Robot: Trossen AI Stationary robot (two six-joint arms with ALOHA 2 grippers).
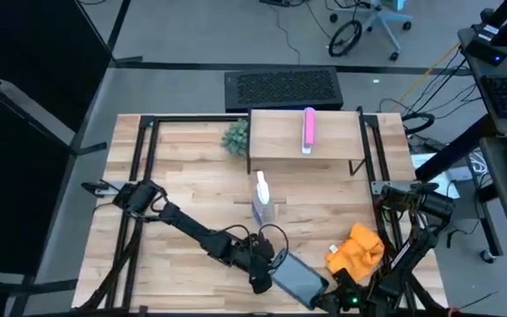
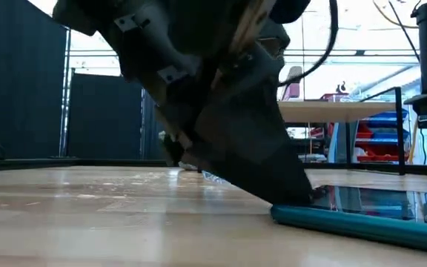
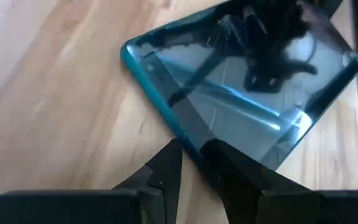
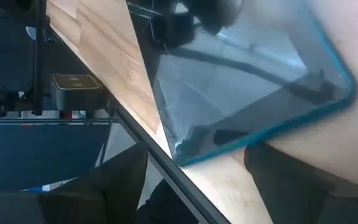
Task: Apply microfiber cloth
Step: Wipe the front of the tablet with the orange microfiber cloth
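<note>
The dark tablet (image 1: 299, 280) with a teal rim lies on the wooden table near its front edge, screen up. My left gripper (image 1: 267, 275) reaches it from the left and is closed on its edge. My right gripper (image 1: 341, 293) stands open at the tablet's right end; in the right wrist view its fingers are spread wide on either side of the tablet's corner (image 4: 180, 152), with nothing between them. The orange microfiber cloth (image 1: 356, 249) lies bunched on the table just behind my right gripper, held by neither. My left gripper (image 3: 197, 155) has the tablet's teal short edge (image 3: 188, 134) between its two fingers, near a corner hidden by one finger. One finger (image 3: 241, 171) lies over the screen, the other (image 3: 163, 171) on the outer side. They come slanting down from the left. The tablet stays flat on the table.
A clear spray bottle (image 1: 262, 201) stands behind the tablet at mid-table. A raised wooden shelf (image 1: 280, 141) at the back carries a pink bar (image 1: 308, 130), with a small plant (image 1: 235, 136) beside it. The table's front edge runs close to the tablet.
</note>
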